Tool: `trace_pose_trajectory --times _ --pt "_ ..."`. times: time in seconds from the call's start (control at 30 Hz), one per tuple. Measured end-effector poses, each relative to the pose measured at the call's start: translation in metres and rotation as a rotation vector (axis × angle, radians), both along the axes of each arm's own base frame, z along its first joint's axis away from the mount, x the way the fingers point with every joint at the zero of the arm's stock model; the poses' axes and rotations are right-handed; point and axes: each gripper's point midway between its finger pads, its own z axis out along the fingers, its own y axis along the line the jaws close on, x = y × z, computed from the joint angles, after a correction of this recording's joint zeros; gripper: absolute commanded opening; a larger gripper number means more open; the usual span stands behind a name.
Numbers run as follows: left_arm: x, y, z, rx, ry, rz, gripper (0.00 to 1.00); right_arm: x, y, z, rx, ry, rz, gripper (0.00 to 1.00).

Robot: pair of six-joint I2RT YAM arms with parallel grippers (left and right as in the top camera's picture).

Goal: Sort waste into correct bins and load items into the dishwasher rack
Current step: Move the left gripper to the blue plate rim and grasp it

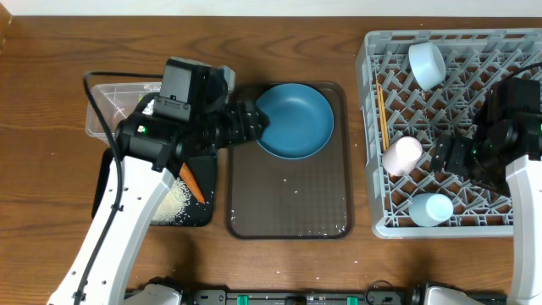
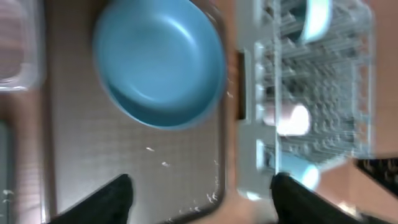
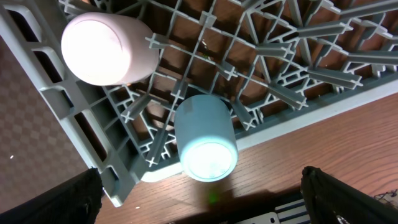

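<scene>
The blue plate (image 1: 296, 120) lies at the far end of the brown tray (image 1: 288, 207). It also fills the top of the left wrist view (image 2: 158, 62). My left gripper (image 1: 252, 121) is open and empty at the plate's left rim, and in the left wrist view (image 2: 202, 199) its fingers are spread wide. The grey rack (image 1: 461, 106) holds the white-and-blue bowl (image 1: 426, 65), chopsticks (image 1: 383, 114), pink cup (image 1: 402, 156) and light blue cup (image 1: 430, 209). My right gripper (image 1: 453, 154) hangs open and empty over the rack, above the two cups (image 3: 205, 140).
The clear tub (image 1: 114, 106) stands at the back left, partly under my left arm. The black bin (image 1: 106, 199) in front of it holds the carrot (image 1: 192, 182) and rice (image 1: 172, 203). A few rice grains lie on the tray. Foil and tissue cannot be made out.
</scene>
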Motion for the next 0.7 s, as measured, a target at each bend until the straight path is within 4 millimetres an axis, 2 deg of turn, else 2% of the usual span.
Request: trace_pose_trajectory --times 0.03,0.1,0.17,0.47,0.7 --pt "0.003 0.003 -0.002 0.015 0.000 0.023 0.52 0.000 0.000 0.000 0.000 0.000 0.000 0.99" --pt "0.008 0.008 -0.010 0.045 0.016 0.060 0.49 0.000 0.000 0.000 0.000 0.000 0.000 0.99" --pt "0.015 0.009 -0.022 0.067 0.042 0.084 0.49 0.000 0.000 0.000 0.000 0.000 0.000 0.99" --pt "0.053 -0.010 -0.088 0.120 0.132 0.106 0.49 0.000 0.000 0.000 0.000 0.000 0.003 0.99" --pt "0.065 -0.007 -0.126 0.173 0.192 0.146 0.50 0.000 0.000 0.000 0.000 0.000 0.003 0.99"
